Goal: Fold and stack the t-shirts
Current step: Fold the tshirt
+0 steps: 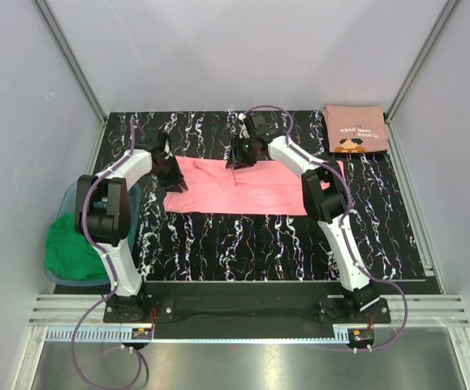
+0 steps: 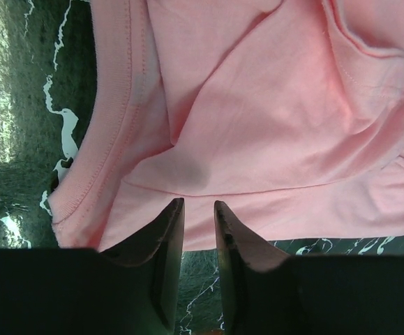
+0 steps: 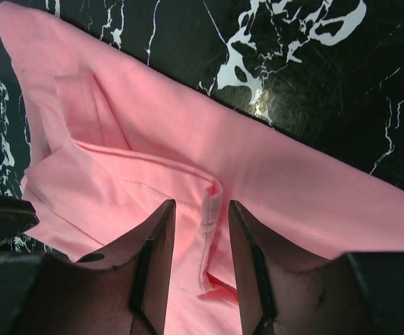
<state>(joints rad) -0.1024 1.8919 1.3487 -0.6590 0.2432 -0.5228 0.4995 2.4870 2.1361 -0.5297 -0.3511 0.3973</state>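
The bright pink t-shirt (image 1: 259,188) lies partly folded as a wide band across the black marbled mat. My left gripper (image 1: 172,174) is at its left end. In the left wrist view its jaws (image 2: 198,203) stand slightly apart over the shirt's near edge (image 2: 257,105), holding nothing. My right gripper (image 1: 239,157) is at the shirt's far edge. In the right wrist view it (image 3: 200,204) is open, with a raised hemmed fold of the pink shirt (image 3: 292,188) between the jaws. The salmon t-shirt (image 1: 355,128) with white lettering lies folded at the far right corner.
A clear bin (image 1: 64,203) holding green cloth (image 1: 72,248) stands off the mat's left edge. Grey walls close in the back and sides. The mat (image 1: 299,244) shows bare marble in front of the pink shirt.
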